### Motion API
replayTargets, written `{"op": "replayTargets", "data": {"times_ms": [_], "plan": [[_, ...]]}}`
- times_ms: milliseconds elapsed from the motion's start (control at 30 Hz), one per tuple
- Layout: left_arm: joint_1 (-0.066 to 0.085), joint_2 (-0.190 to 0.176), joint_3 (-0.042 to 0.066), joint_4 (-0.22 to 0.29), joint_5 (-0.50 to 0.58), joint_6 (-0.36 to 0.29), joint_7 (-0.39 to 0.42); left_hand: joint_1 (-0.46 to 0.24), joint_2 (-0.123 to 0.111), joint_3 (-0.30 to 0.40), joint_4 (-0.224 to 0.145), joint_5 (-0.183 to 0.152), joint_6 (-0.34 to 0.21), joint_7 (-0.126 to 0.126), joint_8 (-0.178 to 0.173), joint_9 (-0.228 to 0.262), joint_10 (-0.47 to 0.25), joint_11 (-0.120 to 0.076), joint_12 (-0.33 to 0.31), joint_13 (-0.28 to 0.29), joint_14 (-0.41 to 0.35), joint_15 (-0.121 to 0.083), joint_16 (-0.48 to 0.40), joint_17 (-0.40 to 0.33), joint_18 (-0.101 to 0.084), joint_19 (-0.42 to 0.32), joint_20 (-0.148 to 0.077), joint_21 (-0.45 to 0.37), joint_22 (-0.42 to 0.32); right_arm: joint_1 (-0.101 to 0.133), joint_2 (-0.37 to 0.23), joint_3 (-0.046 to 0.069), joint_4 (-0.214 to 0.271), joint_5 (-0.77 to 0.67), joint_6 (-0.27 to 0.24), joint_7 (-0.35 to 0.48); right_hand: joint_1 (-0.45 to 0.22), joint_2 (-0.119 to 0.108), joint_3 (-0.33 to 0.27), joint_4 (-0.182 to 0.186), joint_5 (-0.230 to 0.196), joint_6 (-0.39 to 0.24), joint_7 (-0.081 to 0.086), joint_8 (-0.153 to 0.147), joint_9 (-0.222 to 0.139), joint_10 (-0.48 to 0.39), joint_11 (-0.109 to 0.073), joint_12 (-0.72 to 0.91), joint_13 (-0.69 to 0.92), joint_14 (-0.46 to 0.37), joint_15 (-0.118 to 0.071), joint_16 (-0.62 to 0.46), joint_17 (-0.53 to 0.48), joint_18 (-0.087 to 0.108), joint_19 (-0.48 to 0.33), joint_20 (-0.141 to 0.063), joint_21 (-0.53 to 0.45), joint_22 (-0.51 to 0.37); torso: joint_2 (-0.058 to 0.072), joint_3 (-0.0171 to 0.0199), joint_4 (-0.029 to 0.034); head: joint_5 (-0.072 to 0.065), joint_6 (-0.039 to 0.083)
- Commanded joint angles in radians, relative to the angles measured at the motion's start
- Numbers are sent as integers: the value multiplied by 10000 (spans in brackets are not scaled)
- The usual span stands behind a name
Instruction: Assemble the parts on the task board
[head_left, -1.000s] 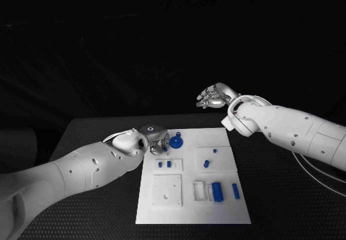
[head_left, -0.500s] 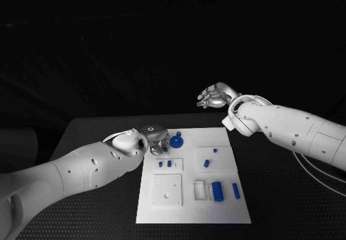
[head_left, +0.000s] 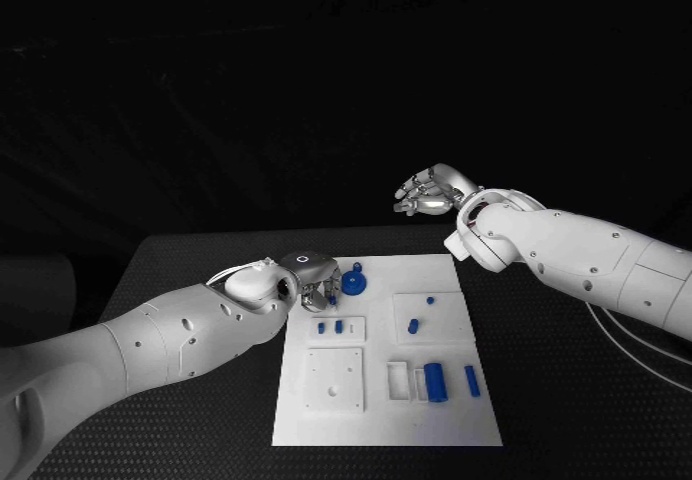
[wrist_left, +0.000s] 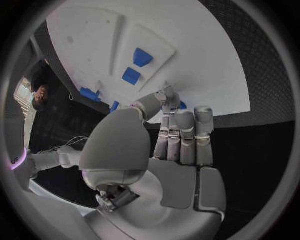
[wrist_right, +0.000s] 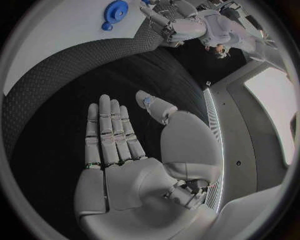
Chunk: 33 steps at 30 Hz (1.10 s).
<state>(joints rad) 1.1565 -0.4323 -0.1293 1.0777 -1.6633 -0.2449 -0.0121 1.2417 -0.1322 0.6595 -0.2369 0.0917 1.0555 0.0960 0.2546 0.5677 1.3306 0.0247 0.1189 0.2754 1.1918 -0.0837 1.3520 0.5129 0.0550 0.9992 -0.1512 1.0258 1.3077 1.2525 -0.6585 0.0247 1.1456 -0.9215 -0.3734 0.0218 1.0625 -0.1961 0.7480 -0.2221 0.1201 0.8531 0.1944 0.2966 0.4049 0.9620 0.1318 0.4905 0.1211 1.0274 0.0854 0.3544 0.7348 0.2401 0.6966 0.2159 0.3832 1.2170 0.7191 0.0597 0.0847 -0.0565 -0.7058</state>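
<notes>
Two hands were mine at that moment, and only one was at work. My left hand (head_left: 307, 277) hovered low over the far-left corner of the white board (head_left: 387, 420), just beside the blue gear (head_left: 353, 286) at the board's far end. Its fingers (wrist_left: 185, 140) were bent and pressed side by side, with the thumb closed against the index fingertip; I could not tell whether anything small was pinched at the tips, since a bit of blue showed just past them. I judged the hand sat there because the gear was the next piece to be seated.

Counting across the board: two small blue blocks (head_left: 329, 327) in the left tray, one gear beyond them, two small blue pieces (head_left: 413, 326) in the upper right tray, and two upright blue cylinders (head_left: 433, 382) near the white bracket at the lower right.

My right hand (head_left: 428, 194) was raised well clear beyond the board's far right corner, its fingers (wrist_right: 112, 135) spread flat and holding nothing, kept out of the way, I supposed.
</notes>
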Motion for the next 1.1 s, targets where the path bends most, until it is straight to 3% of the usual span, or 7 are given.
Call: {"op": "replayTargets", "data": {"times_ms": [33,1100], "plan": [[-19,-4,2,53,39,121,-26,-39,39,2,63,2,17,78,13,10,25,73,-13,12,21,37,-35,-16,657,25,-240,-23,45,-3,-2,5,9,-9,108,107,-23,81,-72,0,7,-5,-28,34,-10,73,11,-47,-12,21,35,-59,14,105,-2,39,-66,16,0,-3,0,10,1],[-53,-54,-3,115,89,186,-50,-5,47,19,47,20,9,82,7,7,24,77,-36,28,15,40,-43,-19,655,22,-240,-33,43,-3,17,5,0,-9,111,108,-17,86,-77,-5,4,-3,-29,39,-21,79,11,-46,-35,26,35,-73,25,115,-1,47,-76,30,2,0,1,32,-44]]}}
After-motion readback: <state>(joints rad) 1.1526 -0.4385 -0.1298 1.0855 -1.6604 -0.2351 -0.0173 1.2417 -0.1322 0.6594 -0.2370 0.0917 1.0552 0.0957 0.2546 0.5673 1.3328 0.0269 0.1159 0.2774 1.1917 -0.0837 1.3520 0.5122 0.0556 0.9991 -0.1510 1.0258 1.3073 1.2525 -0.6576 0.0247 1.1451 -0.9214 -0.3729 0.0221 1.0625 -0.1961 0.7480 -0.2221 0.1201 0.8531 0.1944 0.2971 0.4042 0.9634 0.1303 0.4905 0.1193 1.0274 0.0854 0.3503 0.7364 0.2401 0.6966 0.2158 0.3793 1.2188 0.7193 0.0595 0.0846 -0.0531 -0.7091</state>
